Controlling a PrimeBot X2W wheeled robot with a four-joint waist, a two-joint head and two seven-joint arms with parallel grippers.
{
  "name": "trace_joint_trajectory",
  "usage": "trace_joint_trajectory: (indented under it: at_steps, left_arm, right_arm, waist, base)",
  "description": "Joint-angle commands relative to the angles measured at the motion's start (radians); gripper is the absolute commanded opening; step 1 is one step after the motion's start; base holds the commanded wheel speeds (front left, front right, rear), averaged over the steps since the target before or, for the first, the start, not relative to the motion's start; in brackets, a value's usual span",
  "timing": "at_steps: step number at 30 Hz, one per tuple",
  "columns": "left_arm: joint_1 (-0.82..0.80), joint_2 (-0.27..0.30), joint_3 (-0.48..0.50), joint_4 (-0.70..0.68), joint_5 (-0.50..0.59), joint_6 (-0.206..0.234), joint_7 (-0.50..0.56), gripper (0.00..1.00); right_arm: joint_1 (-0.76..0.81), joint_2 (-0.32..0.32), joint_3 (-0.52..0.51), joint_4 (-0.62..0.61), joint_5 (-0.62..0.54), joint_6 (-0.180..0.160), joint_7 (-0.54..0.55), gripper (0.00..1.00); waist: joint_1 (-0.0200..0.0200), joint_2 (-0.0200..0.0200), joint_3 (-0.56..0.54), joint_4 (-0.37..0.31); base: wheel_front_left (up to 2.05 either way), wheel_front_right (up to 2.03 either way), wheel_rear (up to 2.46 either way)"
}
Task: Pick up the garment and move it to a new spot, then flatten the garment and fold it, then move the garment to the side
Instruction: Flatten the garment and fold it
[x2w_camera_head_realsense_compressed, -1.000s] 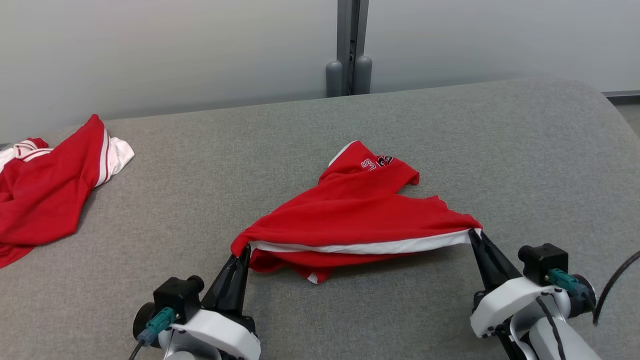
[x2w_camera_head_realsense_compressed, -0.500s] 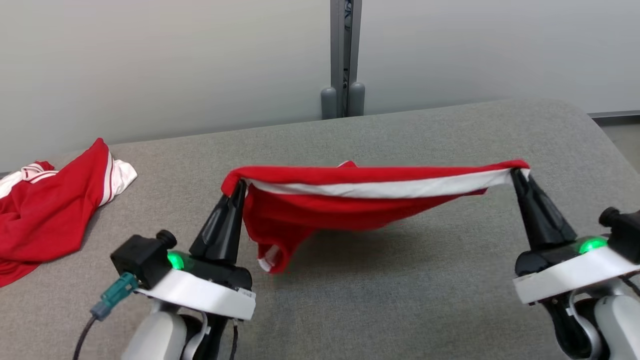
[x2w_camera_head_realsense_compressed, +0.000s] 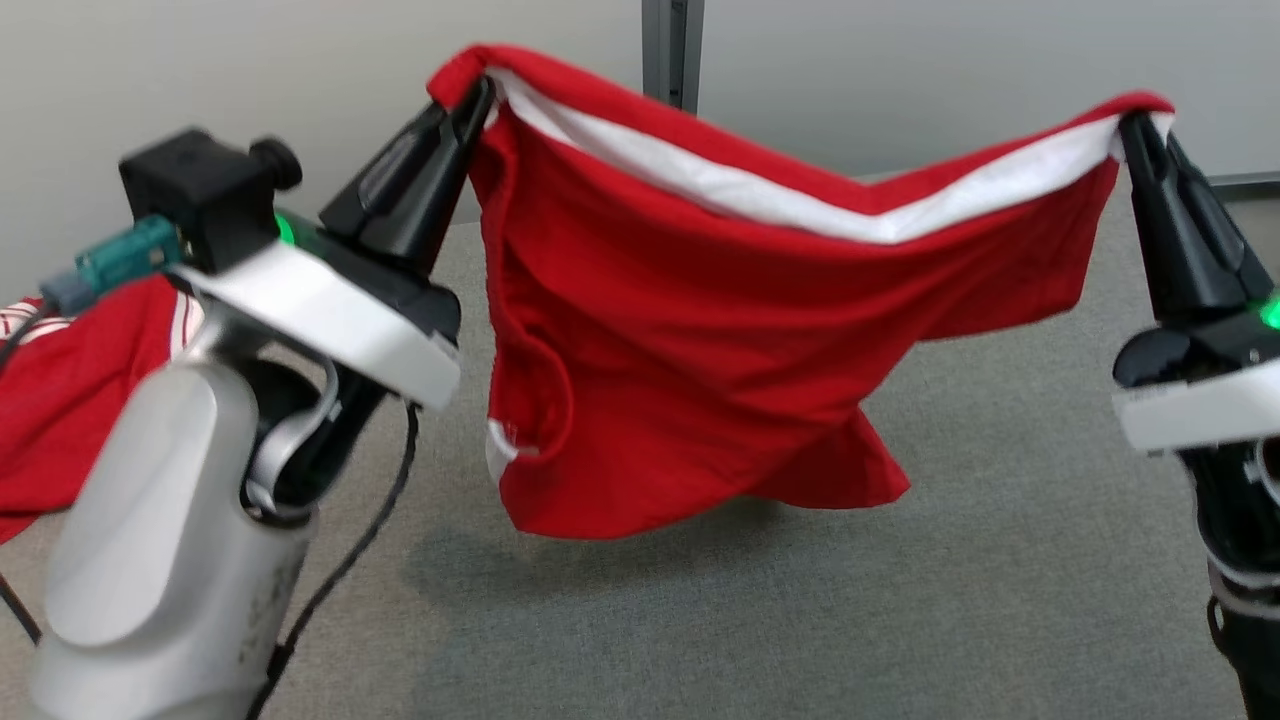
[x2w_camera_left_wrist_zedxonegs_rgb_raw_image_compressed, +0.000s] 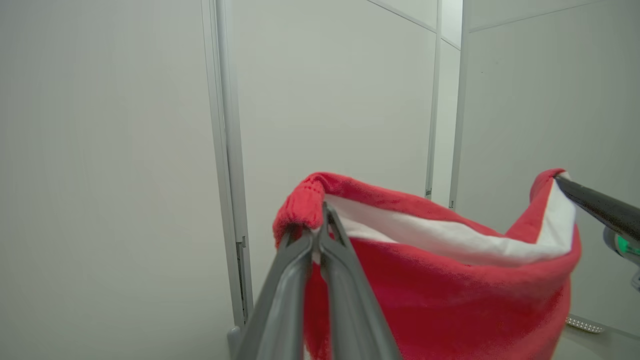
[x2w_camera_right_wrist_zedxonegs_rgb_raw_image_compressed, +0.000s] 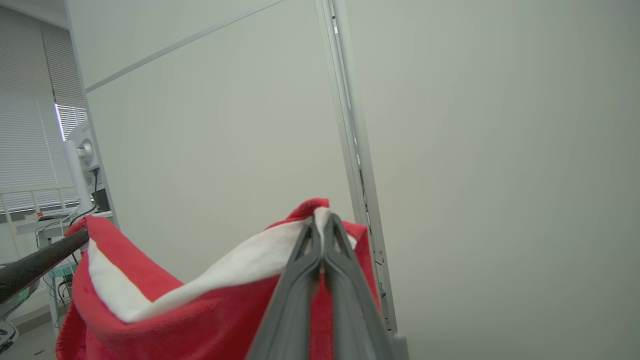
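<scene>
Lower left, nearest: pale left forearm (x2w_camera_head_realsense_compressed: 160, 540), cable trailing.

Left gripper (x2w_camera_head_realsense_compressed: 480, 92), upper left of head view, jaws pinched tight on one corner of the garment (x2w_camera_head_realsense_compressed: 720, 330). Right gripper (x2w_camera_head_realsense_compressed: 1132, 122), upper right, likewise clamped on the opposite corner.

White-banded edge runs left to right between the two tips, sagging mid-span; that is the long axis. Body of cloth hangs below both tips, bunched toward the left. Lowest fold appears clear of the grey table (x2w_camera_head_realsense_compressed: 1000, 580), shadow beneath, though contact is hard to rule out.

Neither arm nearer; load shared. Set-down likely needs both tips lowering level.

Far left: second red garment (x2w_camera_head_realsense_compressed: 60, 400). Behind, pale wall (x2w_camera_head_realsense_compressed: 900, 60).
</scene>
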Motion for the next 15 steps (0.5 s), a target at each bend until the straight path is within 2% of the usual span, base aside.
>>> trace_joint_trajectory:
  at_steps: [1, 4, 9, 11, 15]
  left_arm:
    - [-0.055, 0.011, -0.001, 0.032, -0.015, -0.005, 0.026, 0.0]
    - [-0.205, 0.032, -0.009, 0.128, -0.029, -0.006, 0.084, 0.0]
    - [-0.487, 0.045, -0.007, 0.299, -0.012, -0.007, 0.112, 0.0]
    - [-0.602, 0.054, -0.014, 0.36, 0.013, -0.007, 0.096, 0.0]
    - [-0.798, 0.072, -0.037, 0.477, 0.055, -0.007, -0.003, 0.0]
  right_arm:
    - [-0.05, 0.001, 0.005, 0.023, 0.007, 0.0, 0.007, 0.0]
    - [-0.197, 0.011, 0.016, 0.113, 0.007, 0.0, 0.002, 0.0]
    - [-0.493, 0.053, 0.028, 0.303, -0.015, 0.0, -0.055, 0.0]
    - [-0.608, 0.07, 0.033, 0.371, -0.032, 0.0, -0.09, 0.0]
    - [-0.792, 0.122, 0.042, 0.492, -0.057, 0.0, -0.19, 0.0]
  waist:
    - [0.0, 0.0, 0.046, -0.015]
    - [0.0, 0.0, 0.115, -0.032]
    - [0.0, 0.0, 0.254, -0.081]
    - [0.0, 0.0, 0.305, -0.104]
    - [0.0, 0.0, 0.397, -0.152]
  base:
    - [0.0, 0.0, 0.0]
    - [0.0, 0.0, 0.0]
    - [0.0, 0.0, 0.0]
    - [0.0, 0.0, 0.0]
    - [0.0, 0.0, 0.0]
